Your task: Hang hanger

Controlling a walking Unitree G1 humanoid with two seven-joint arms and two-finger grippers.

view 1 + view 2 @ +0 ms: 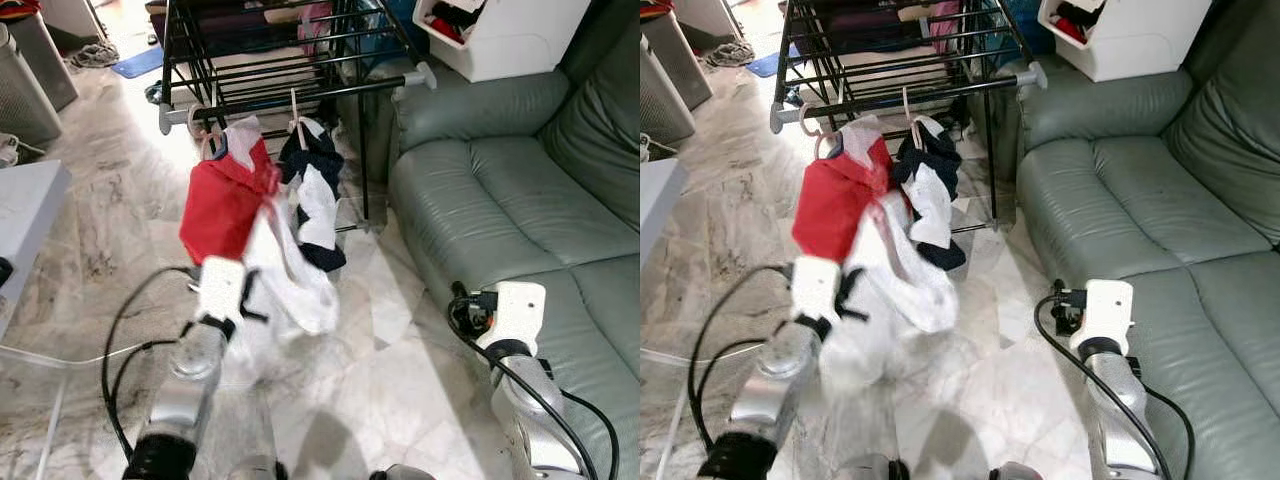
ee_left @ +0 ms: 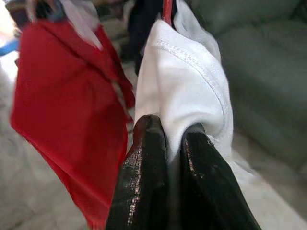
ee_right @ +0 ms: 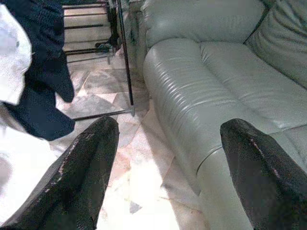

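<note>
A black drying rack (image 1: 300, 98) stands ahead. From its front bar hang a red garment (image 1: 225, 200) on a pale hanger hook (image 1: 207, 140) and a navy-and-white garment (image 1: 312, 190) on a pale hanger (image 1: 296, 115). A white garment (image 1: 292, 268) droops between them, blurred. My left gripper (image 2: 175, 139) is shut on a fold of this white cloth (image 2: 187, 86), below and in front of the rack's bar; a red strip (image 2: 167, 9) shows above the cloth. My right gripper (image 3: 168, 129) is open and holds nothing, low beside the sofa's front edge; its wrist (image 1: 510, 310) shows in the eye views.
A grey-green leather sofa (image 1: 500, 180) runs along the right. A white storage box (image 1: 500, 35) sits behind its armrest. A grey table corner (image 1: 25, 200) is at the left, a ribbed grey appliance (image 1: 25, 90) beyond it. Marble floor (image 1: 390, 380) lies below.
</note>
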